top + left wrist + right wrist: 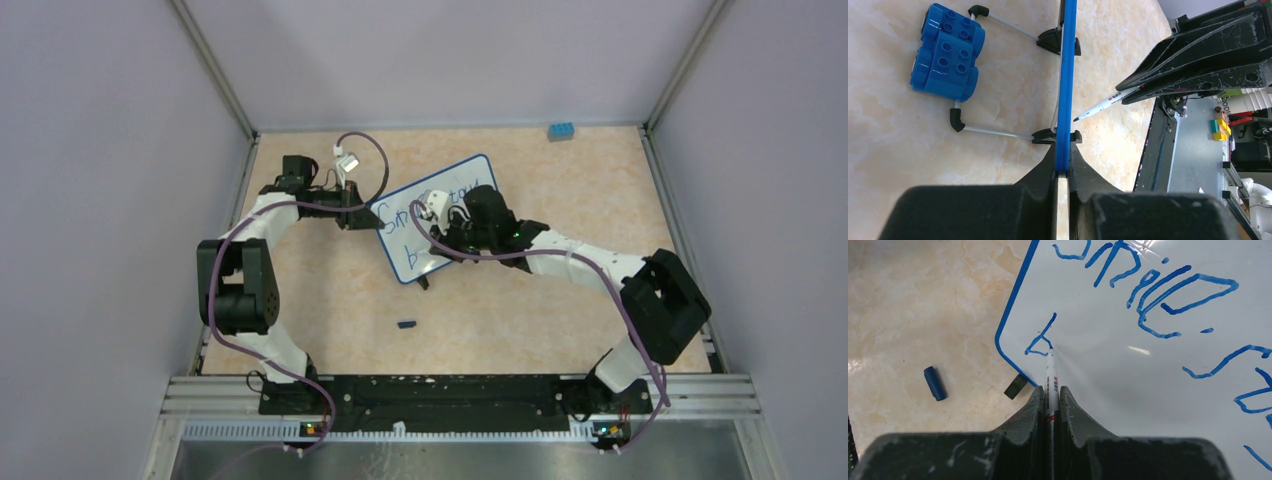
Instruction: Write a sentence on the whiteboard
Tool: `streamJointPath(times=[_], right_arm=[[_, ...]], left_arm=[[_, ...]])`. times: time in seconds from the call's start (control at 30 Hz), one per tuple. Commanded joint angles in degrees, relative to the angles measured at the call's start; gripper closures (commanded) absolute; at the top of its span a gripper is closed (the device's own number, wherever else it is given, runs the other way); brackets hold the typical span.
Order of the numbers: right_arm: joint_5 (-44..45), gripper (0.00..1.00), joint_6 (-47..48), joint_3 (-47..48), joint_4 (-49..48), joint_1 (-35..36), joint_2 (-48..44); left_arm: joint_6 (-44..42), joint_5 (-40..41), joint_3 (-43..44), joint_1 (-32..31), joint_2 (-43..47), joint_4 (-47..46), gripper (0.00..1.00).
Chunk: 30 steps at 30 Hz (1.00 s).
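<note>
Blue-framed whiteboard [396, 232] stands mid-worktop [575, 205], toward twelve o'clock, the left pincer [1064, 156] clenched on its nine o'clock edge. The right pincer [1050, 393] grips a marker [1050, 371], tip at the second line of the blue sentence [1168, 295].

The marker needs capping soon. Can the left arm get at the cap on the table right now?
Probably not: the left jaws are shut on the whiteboard edge, so that arm must let go before going for the cap.

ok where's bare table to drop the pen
Bare beige tabletop: right of the blue-framed whiteboard, nearer than the blue toy brick; also between the small blue pen cap and the black base bar. Crowded around the board.
</note>
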State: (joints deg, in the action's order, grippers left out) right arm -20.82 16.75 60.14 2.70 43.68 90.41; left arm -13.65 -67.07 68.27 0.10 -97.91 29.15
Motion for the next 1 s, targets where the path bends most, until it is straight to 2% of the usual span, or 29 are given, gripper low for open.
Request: streamJointPath(times=[0.0, 0.37, 0.97], right_arm=[[1.10, 1.00, 0.14, 2.97, -2.19, -0.42, 0.56], [3.24, 1.00, 0.71, 1.57, -2.18, -1.74, 1.11], [1.45, 1.00, 2.23, -2.23, -0.06, -1.75, -0.22]], left_arm=[[-2.21, 0.97, 1.02, -0.85, -0.10, 1.06, 1.00], [-2.32, 0.97, 1.58, -0.88, -0.52, 1.41, 1.00], [-2.31, 1.07, 1.29, -0.85, -0.44, 1.31, 1.00]])
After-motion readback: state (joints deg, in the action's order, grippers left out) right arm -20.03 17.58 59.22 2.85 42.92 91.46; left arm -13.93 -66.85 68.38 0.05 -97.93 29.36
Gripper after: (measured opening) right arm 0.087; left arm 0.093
